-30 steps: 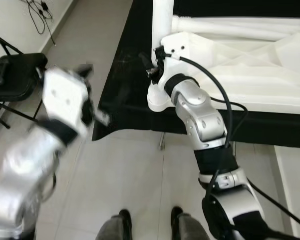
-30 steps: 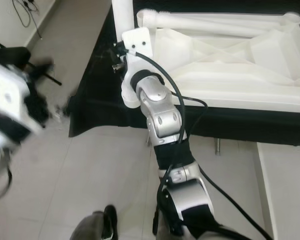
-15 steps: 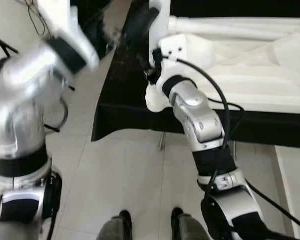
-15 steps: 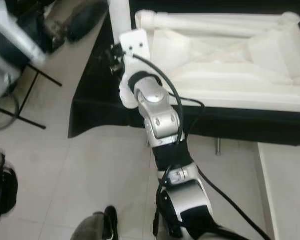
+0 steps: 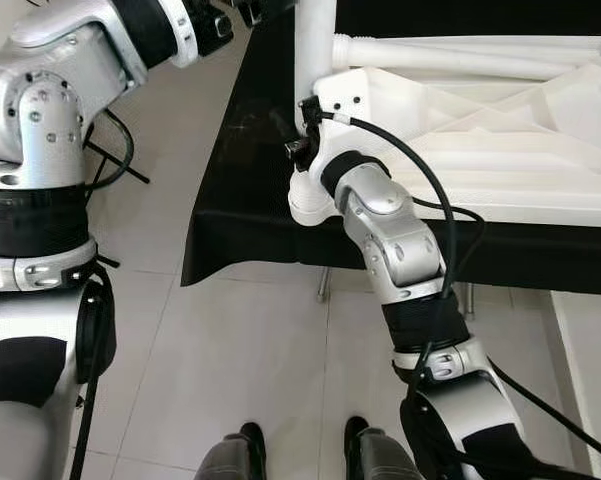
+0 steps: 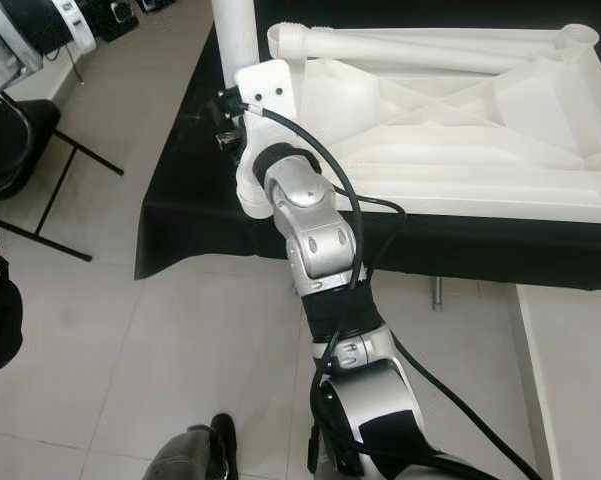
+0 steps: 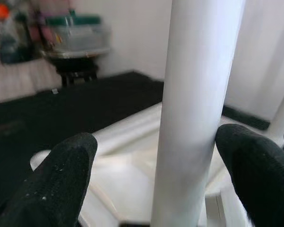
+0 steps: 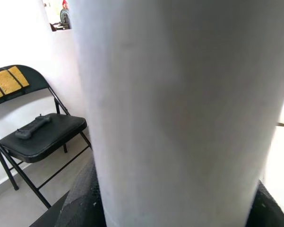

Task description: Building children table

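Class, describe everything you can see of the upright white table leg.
The upright white table leg is a smooth, plain round tube, plastic by its look, standing at a corner of the upturned white plastic tabletop. The right gripper clasps it low down; the left gripper nears it higher up, fingers open.

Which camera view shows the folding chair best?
The right wrist view: the black folding chair appears whole, seat, back and crossed legs, with a small dark object on the seat. The right eye view shows part of its seat and legs at the edge. The left eye view shows little more than thin legs behind the left arm.
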Controlling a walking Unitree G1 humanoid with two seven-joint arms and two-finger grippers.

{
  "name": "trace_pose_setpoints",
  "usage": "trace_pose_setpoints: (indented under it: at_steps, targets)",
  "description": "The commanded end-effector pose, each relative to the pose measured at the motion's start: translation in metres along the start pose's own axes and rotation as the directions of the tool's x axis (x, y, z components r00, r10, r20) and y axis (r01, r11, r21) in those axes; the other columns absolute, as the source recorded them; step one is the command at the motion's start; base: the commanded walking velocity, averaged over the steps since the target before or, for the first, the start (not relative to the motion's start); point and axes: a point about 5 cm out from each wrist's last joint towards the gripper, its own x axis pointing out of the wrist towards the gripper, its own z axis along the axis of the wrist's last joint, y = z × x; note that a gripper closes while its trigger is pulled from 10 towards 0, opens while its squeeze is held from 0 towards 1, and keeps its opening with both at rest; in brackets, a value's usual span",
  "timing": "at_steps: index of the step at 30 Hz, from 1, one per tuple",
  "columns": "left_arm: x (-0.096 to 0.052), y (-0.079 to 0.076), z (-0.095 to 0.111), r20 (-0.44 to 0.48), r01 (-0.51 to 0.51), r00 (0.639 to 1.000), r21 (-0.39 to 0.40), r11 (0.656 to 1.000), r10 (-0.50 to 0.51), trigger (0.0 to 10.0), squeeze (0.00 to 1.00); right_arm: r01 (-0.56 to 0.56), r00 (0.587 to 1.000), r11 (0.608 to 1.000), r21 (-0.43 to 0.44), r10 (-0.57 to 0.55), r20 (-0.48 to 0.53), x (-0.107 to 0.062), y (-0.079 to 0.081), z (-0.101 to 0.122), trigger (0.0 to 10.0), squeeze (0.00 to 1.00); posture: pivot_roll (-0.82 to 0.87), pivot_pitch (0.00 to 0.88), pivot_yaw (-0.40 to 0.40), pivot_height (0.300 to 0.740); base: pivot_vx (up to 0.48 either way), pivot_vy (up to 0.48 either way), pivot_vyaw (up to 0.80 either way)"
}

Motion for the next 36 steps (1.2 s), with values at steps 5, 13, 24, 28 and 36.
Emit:
trace_pose_setpoints:
  at_steps: [5, 13, 24, 28, 36]
  targets:
    - [0.007, -0.003, -0.024, -0.124, 0.027, 0.992, -0.011, 1.0, -0.028, 10.0, 0.0, -0.01, 0.98, 0.997, 0.073, 0.025, -0.198, -0.005, 0.005, -0.05, 10.0, 0.0, 0.09, 0.299, 0.091, 0.74, 0.0, 0.0, 0.0]
    - [0.017, -0.012, -0.024, -0.117, 0.125, 0.985, -0.029, 0.992, -0.128, 10.0, 0.0, -0.025, 0.983, 0.996, 0.085, 0.04, -0.178, -0.005, 0.008, -0.046, 10.0, 0.0, 0.09, 0.301, 0.095, 0.74, 0.0, 0.0, 0.0]
    - [0.042, -0.026, -0.002, -0.037, 0.194, 0.981, 0.055, 0.979, -0.193, 9.4, 0.0, -0.052, 0.984, 0.995, 0.089, 0.066, -0.166, -0.006, 0.012, -0.045, 10.0, 0.0, 0.09, 0.307, 0.093, 0.74, 0.0, 0.0, 0.0]
    - [0.044, -0.027, -0.003, -0.045, 0.202, 0.979, 0.051, 0.978, -0.2, 0.0, 0.0, -0.056, 0.984, 0.994, 0.09, 0.07, -0.164, -0.006, 0.013, -0.045, 10.0, 0.0, 0.08, 0.303, 0.093, 0.74, 0.0, 0.0, 0.0]
    - [0.045, -0.025, -0.009, -0.088, 0.202, 0.976, 0.042, 0.978, -0.198, 0.0, 0.0, -0.062, 0.984, 0.994, 0.085, 0.075, -0.162, -0.006, 0.013, -0.044, 10.0, 0.0, 0.08, 0.3, 0.094, 0.74, 0.0, 0.0, 0.0]
